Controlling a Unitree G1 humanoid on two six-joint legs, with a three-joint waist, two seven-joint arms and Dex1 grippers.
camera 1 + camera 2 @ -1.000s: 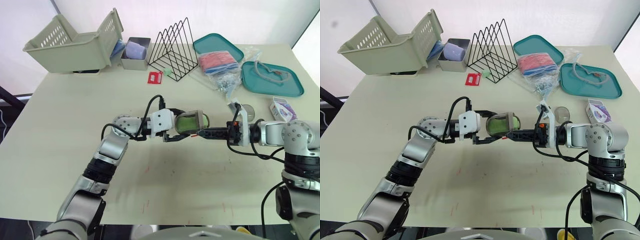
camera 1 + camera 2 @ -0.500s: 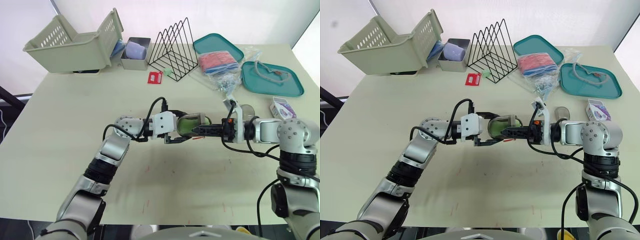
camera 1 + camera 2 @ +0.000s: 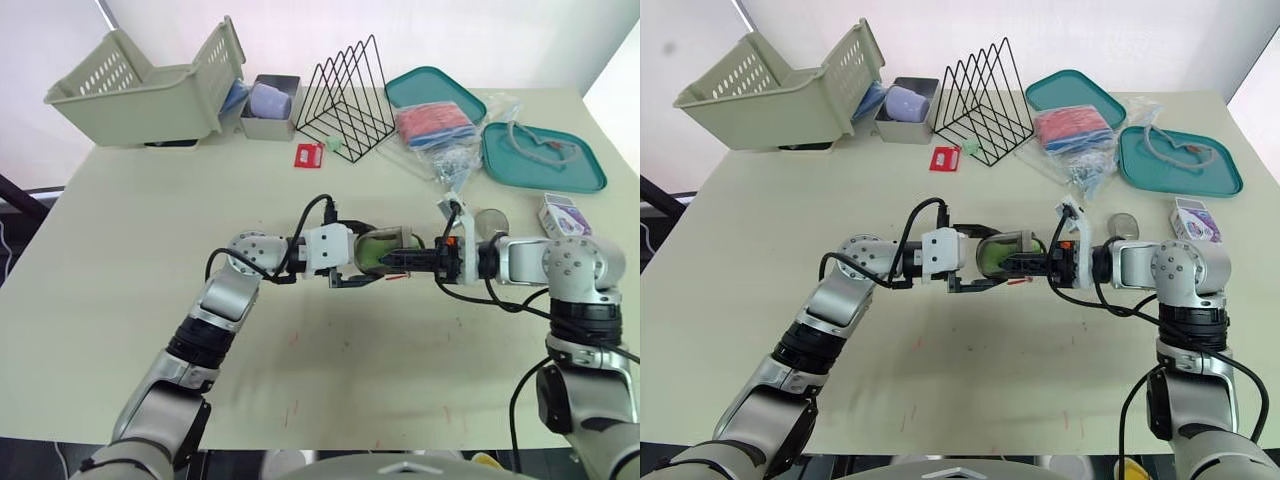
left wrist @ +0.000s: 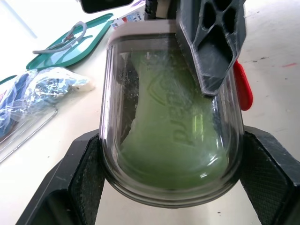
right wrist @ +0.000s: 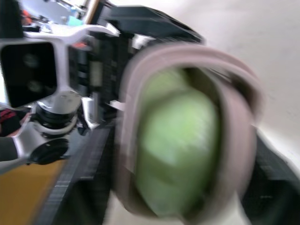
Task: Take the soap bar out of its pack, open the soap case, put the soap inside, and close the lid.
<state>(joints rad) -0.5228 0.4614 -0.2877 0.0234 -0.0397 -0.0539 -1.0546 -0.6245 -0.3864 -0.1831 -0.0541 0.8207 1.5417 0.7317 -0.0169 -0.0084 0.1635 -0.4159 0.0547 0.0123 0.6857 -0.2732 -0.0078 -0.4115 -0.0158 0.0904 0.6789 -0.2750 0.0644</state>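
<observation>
Two grippers meet nose to nose over the middle of the table; the soap case sits between them, held up clear of the tabletop. The left gripper pinches the case, its black fingers pressed against the two opposite sides; the case's rounded end points back toward that wrist. Inside, behind the clear plastic, lies the green soap, tilted a little within the case; the end toward the right gripper is open. The right gripper reaches in from the opposite end and lies over the case's top; it is part open and closing. A small printed box lies well apart, near the table's right edge.
</observation>
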